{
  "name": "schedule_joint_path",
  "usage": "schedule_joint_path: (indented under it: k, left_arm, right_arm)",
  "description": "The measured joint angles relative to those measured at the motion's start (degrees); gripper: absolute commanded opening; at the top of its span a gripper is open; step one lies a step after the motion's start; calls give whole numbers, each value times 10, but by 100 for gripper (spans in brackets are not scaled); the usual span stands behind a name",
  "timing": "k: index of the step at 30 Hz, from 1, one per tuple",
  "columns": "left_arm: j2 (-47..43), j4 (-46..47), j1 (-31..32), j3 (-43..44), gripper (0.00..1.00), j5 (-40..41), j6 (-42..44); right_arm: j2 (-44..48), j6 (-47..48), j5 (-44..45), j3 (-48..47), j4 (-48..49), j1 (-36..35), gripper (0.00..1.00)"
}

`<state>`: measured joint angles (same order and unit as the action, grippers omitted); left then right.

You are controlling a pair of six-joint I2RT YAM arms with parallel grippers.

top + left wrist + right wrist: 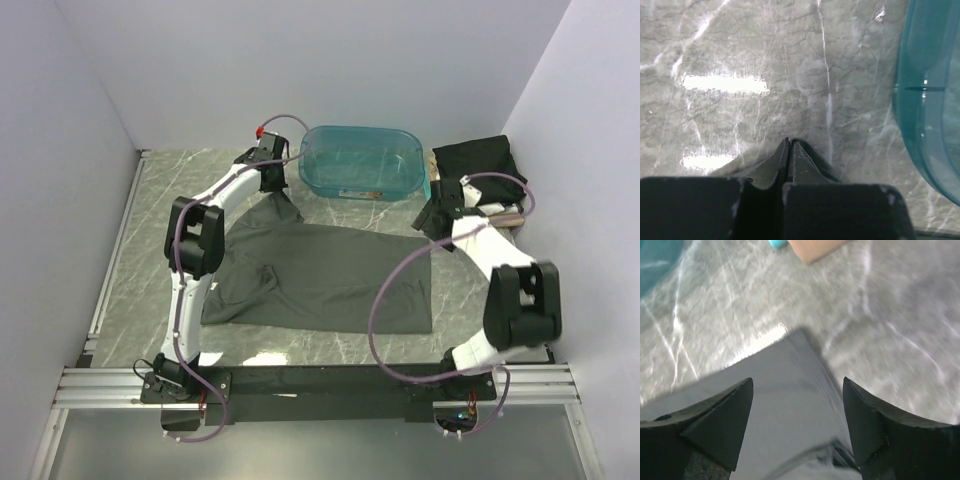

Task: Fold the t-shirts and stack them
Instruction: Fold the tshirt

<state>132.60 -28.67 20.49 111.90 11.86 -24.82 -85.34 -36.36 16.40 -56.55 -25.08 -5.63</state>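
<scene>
Firmly, left hand (789, 144) pinches the limp charcoal t-shirt (330, 275); right hand (797, 386) spread over its corner.

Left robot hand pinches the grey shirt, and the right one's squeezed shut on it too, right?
No: the right gripper is open, straddling a corner of the grey t-shirt, as the right wrist view shows. The left gripper does pinch it.

Mid-table (150, 260) lies the spread t-shirt (320, 275), tub (360, 162) just behind it, folded t-shirt (478, 160) right of the tub, possibly atop others.
</scene>
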Motion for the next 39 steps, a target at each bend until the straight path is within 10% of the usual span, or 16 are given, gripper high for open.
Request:
schedule_joint_path:
  k: [25,35,39]
  left_arm:
    - [-63,38,0,-99,0,0,-34]
    - [-95,48,0,-144,0,0,-37]
    - [-129,56,0,-182,0,-1,-46]
  right_arm:
    - [-222,-7,4,-125,-20,11,45]
    - [-222,-10,0,-125,-20,11,3]
    - [-222,-10,1,-125,-19,11,1]
